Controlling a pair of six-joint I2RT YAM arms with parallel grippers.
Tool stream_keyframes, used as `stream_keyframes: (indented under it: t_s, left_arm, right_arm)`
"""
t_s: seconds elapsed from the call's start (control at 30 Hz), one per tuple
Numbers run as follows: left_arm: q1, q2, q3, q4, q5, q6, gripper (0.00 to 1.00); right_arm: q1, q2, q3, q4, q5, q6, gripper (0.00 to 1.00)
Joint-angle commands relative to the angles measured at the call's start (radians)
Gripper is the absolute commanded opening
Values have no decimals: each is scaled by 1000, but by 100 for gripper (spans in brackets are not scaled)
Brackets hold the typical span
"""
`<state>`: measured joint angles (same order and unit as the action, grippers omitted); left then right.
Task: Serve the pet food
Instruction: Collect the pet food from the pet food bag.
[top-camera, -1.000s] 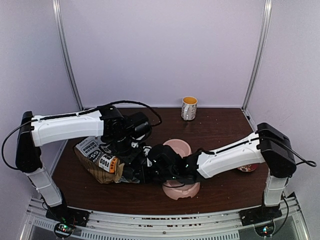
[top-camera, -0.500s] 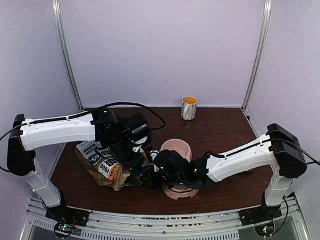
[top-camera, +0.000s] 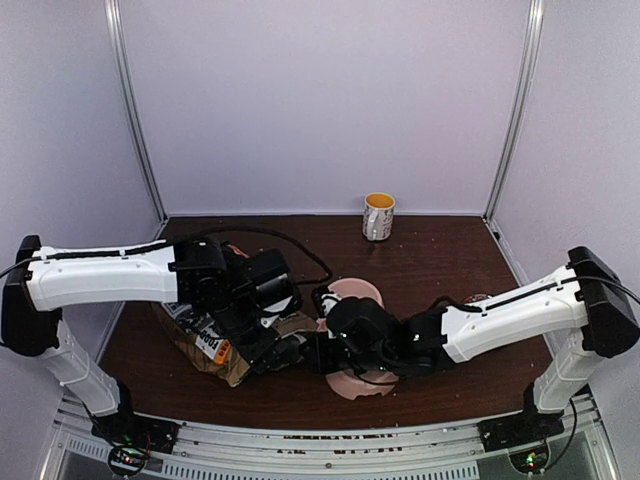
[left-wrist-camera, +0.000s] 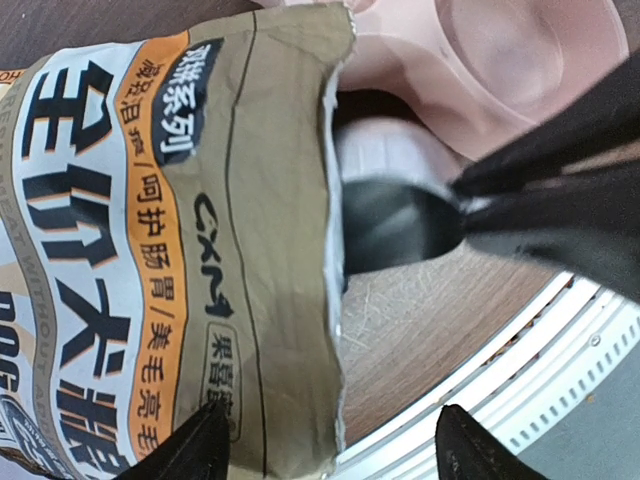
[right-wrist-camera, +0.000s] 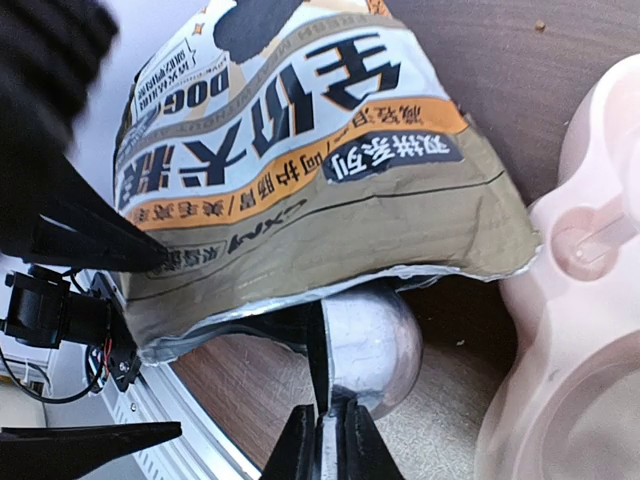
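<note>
At the mouth of the bag (right-wrist-camera: 300, 150), the right gripper (right-wrist-camera: 330, 440) is clamping a scoop (right-wrist-camera: 365, 345) ready to dig inside, while the left gripper (left-wrist-camera: 335, 455) is hanging spread, grasping nothing.

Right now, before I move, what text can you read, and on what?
"全价犬粮": big print on the bag.
"双拼系列": dark badge on the bag.
"呵护肠胃": orange band on the bag.
"CX": start of the logo on the bag's brown panel; later letters unclear.
"DOG": on the bag, right wrist view.
Small boxed print on the bag and the mug pattern: too small to read.
</note>
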<state>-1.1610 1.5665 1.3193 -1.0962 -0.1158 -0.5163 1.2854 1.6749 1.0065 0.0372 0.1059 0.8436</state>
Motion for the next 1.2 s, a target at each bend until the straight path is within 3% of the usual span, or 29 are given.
stream_keyframes:
  t_s: [0.0,0.3,0.5,0.63,0.87,1.17]
  left_arm:
    - [-22,-85,-36,43,-55,37,75]
    - [-107,-105,-99,111,-275,114,74]
    - [-109,-77,-128,113,-331,94,65]
    - [-109,-71,-158,136,-365,94,53]
    - [-108,-41,-152,150,-452,98,3]
    - [-17,-23,-100,174,-391,152,0]
  right_arm:
    - [-7,-69,34,-27,83,-26,0]
    - [-28,-85,111,-101,47,-86,0]
    - [-28,-92,114,-117,55,-86,0]
    - [-29,-89,118,-120,56,-86,0]
    - [-35,-86,111,-130,63,-82,0]
    - [-68,-95,115,-169,71,-93,0]
